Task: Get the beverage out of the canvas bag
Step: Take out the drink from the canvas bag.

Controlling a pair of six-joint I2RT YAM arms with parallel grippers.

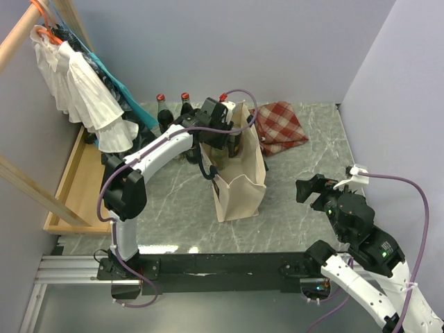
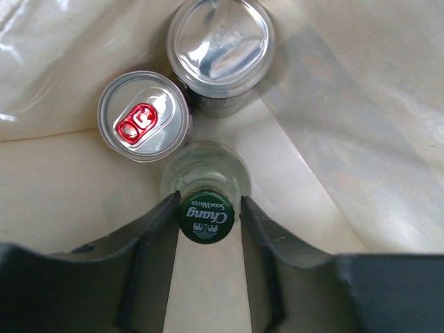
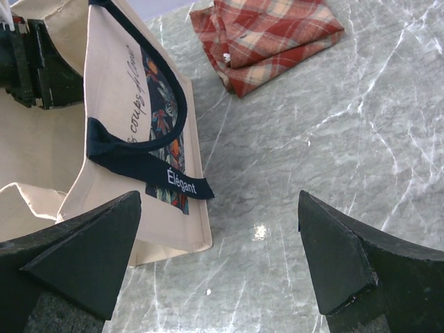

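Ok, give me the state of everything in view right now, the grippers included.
canvas bag: upright, mouth open.
Chang bottle: upright in the bag, cap on.
red-tab can: upright in the bag, unopened.
silver-topped can: upright in the bag, top closed.
left gripper: inside the bag, fingers flanking the bottle cap; grip unclear.
right gripper: open, empty, above the table.
red checked cloth: folded, on the table.

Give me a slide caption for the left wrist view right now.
Inside the canvas bag, the left gripper brackets a green-capped Chang bottle beside a red-tabbed can and a silver-topped can.
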